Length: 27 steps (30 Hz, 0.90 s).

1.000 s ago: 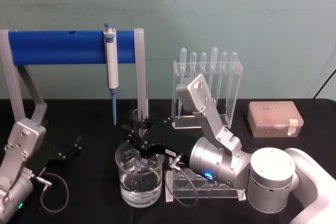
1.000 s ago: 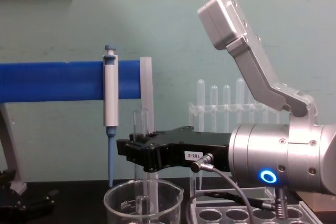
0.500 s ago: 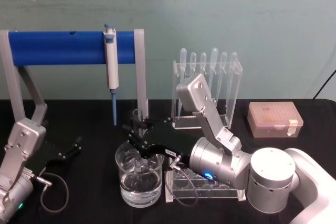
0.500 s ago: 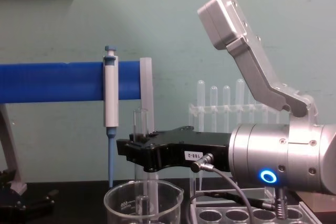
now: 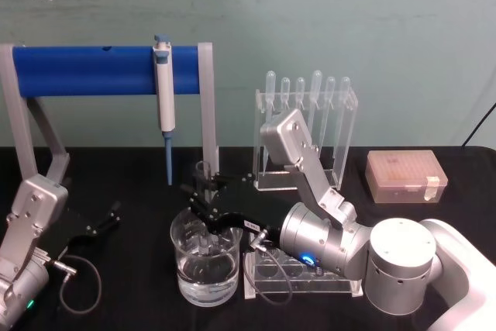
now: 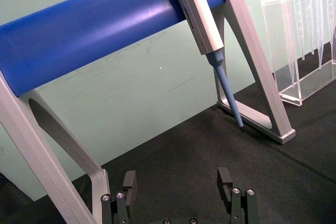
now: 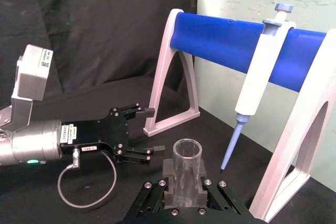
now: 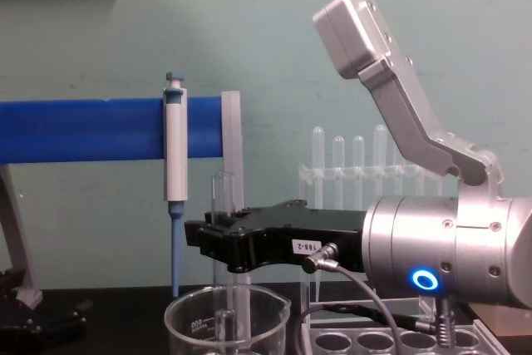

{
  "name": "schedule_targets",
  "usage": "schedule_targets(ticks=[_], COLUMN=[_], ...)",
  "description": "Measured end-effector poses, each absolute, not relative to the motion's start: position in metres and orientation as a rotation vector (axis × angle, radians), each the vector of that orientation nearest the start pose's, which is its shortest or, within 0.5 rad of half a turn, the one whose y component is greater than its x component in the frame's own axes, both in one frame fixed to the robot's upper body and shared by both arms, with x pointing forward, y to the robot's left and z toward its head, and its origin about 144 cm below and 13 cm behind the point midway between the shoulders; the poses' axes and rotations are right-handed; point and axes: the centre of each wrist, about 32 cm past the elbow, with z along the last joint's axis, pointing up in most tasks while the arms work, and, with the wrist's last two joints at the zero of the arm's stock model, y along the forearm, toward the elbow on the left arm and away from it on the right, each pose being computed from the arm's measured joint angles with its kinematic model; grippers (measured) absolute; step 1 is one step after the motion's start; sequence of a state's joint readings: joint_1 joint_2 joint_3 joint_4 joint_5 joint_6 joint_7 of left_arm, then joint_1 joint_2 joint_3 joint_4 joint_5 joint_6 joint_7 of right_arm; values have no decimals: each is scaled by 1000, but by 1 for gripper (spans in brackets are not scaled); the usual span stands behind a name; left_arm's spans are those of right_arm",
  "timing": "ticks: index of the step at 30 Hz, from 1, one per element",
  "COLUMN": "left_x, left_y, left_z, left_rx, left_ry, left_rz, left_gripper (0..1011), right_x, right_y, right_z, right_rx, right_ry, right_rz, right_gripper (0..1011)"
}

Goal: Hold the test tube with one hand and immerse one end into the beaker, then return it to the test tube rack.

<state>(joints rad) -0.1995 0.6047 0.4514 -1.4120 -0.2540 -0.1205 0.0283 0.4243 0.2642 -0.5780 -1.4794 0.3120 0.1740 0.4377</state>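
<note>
Glass test tube [image 8: 222, 190] in black right claw [image 8: 220, 244]; tip in beaker [image 8: 188, 327]

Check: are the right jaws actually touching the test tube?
Touching. The right wrist view shows the right gripper with its jaws pressed against both sides of the upright test tube, with no gap on either side.

Pipettor [image 5: 163, 102] and stand post [image 5: 208, 106] crowd close behind beaker [image 5: 203, 277]; test tube rack [image 5: 260, 277] just beside on right; open left claw on left.

Test tube [image 8: 222, 193] midsection hidden; beaker [image 8: 187, 326] base cropped.
</note>
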Motion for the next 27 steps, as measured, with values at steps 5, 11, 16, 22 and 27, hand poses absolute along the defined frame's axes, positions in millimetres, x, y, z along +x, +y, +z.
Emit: schedule_targets(ticks=[5,11,16,22,27], left_x=[489,489,489,489,489], left_y=[310,310,310,310,310], left_z=[1140,1140,1140,1140,1140], left_rx=[304,304,304,304,304], left_ry=[-285,-285,-285,-285,-285], left_rz=[1248,1248,1248,1248,1248], left_gripper=[1000,1000,1000,1000,1000], right_x=[530,530,530,530,530], right_y=[-141,-141,-141,-141,-141], right_z=[1221,1221,1221,1221,1221], right_rx=[-118,-118,-118,-118,-118], right_ry=[-69,-69,-70,-69,-69], right_rz=[-622,-622,-622,-622,-622], right_gripper=[224,225,224,224,224])
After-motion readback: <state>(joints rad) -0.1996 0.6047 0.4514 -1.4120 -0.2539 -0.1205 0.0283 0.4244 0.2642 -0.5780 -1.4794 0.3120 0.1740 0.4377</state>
